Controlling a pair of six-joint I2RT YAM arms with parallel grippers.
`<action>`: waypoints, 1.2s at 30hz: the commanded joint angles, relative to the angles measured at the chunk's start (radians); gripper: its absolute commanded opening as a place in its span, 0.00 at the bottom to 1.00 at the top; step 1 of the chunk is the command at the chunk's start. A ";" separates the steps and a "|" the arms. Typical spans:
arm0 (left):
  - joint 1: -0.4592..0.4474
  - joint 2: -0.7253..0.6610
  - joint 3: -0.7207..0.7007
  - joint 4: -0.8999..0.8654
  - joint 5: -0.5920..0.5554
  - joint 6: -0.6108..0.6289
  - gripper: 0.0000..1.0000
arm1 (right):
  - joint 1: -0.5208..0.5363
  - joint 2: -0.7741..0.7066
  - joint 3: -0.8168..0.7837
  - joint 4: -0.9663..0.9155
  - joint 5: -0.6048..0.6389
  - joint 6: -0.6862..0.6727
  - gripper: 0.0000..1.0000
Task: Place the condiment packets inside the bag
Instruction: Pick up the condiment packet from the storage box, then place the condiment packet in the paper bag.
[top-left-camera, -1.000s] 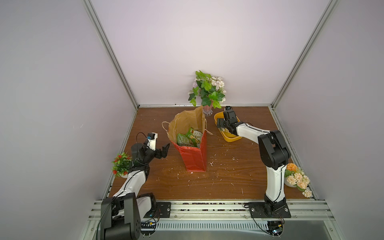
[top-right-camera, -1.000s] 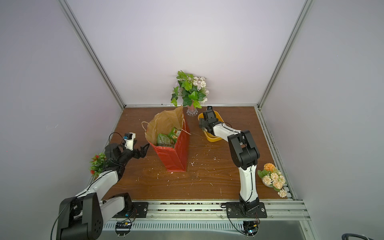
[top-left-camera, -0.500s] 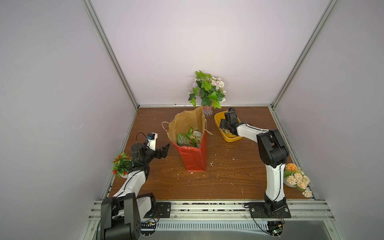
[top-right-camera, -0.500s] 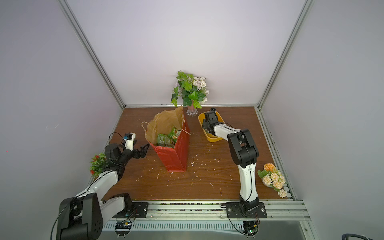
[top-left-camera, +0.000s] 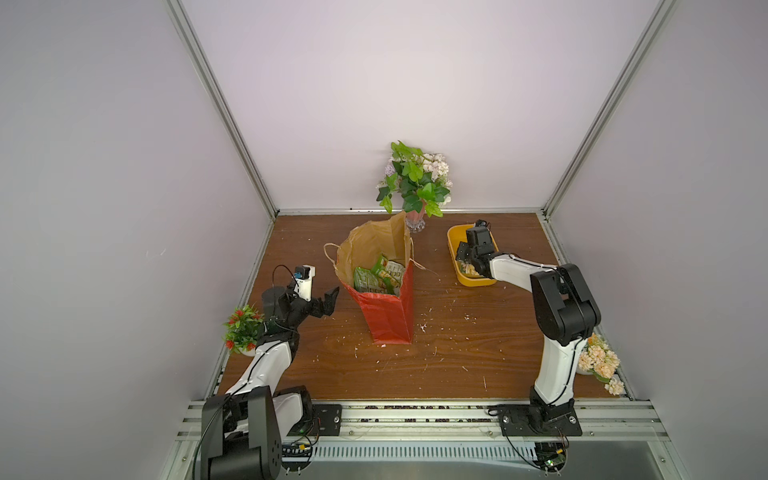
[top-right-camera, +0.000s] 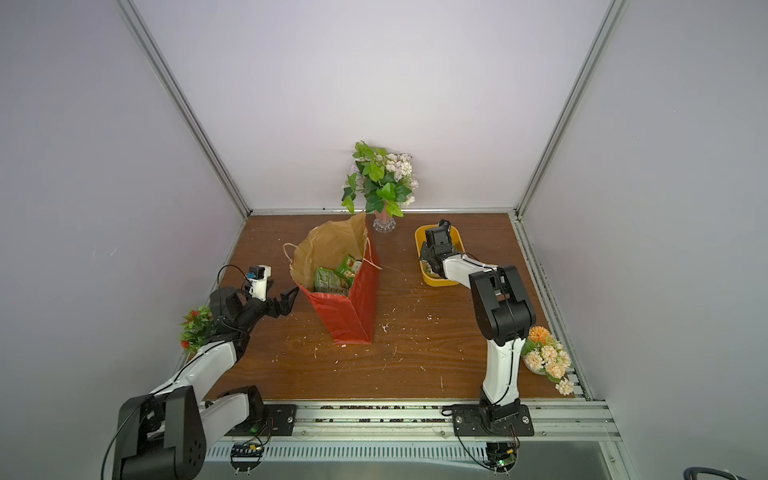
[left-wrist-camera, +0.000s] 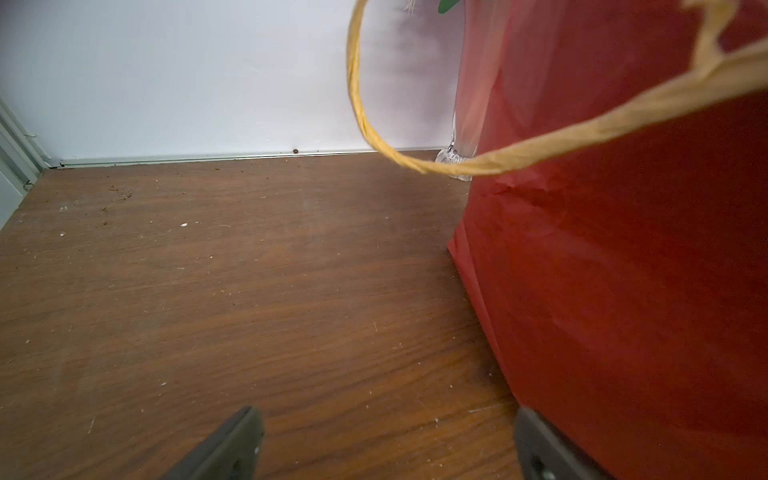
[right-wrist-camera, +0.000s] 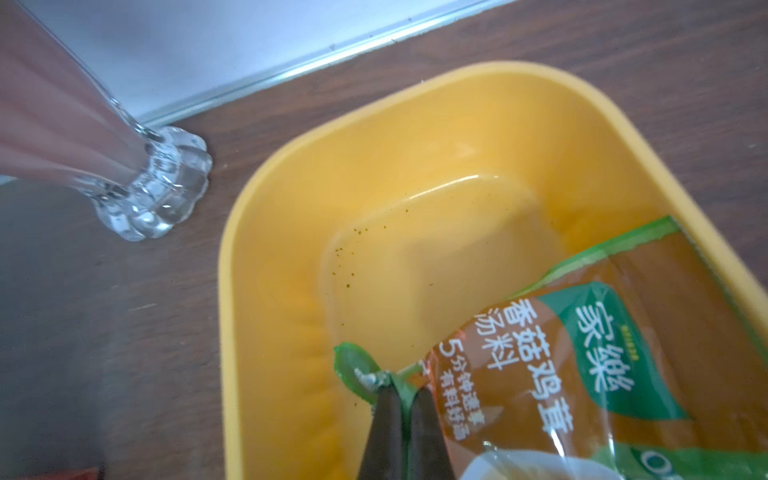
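Right claw (right-wrist-camera: 401, 388): in the right wrist view both jaws are pressed together on the green corner seal of one condiment packet (right-wrist-camera: 602, 374), which lies in the yellow tub (right-wrist-camera: 374, 166). A second ago the jaws stood apart. Judgement: the pinch is made, and lift and carry come next. The hold is on a thin edge and may slip.

In both top views the right claw reaches into the tub, near the far right corner of the table (top-left-camera: 457, 365). The bag (top-left-camera: 388, 320) stands upright mid-table, mouth open, with other packets (top-left-camera: 378, 276) already inside. The left claw (top-left-camera: 326, 305) hangs beside the bag.

In the left wrist view the left claw is spread wide and empty, and the bag's red wall is close to one finger.
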 joint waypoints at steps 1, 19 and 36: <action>0.015 -0.011 -0.008 0.018 0.008 0.003 0.97 | -0.003 -0.107 -0.024 0.103 -0.028 0.001 0.00; 0.015 -0.009 -0.006 0.019 0.007 -0.003 0.97 | 0.099 -0.535 -0.127 0.089 -0.057 -0.096 0.00; 0.035 0.031 0.026 0.018 -0.059 -0.042 0.97 | 0.549 -0.412 0.293 -0.070 -0.073 -0.299 0.00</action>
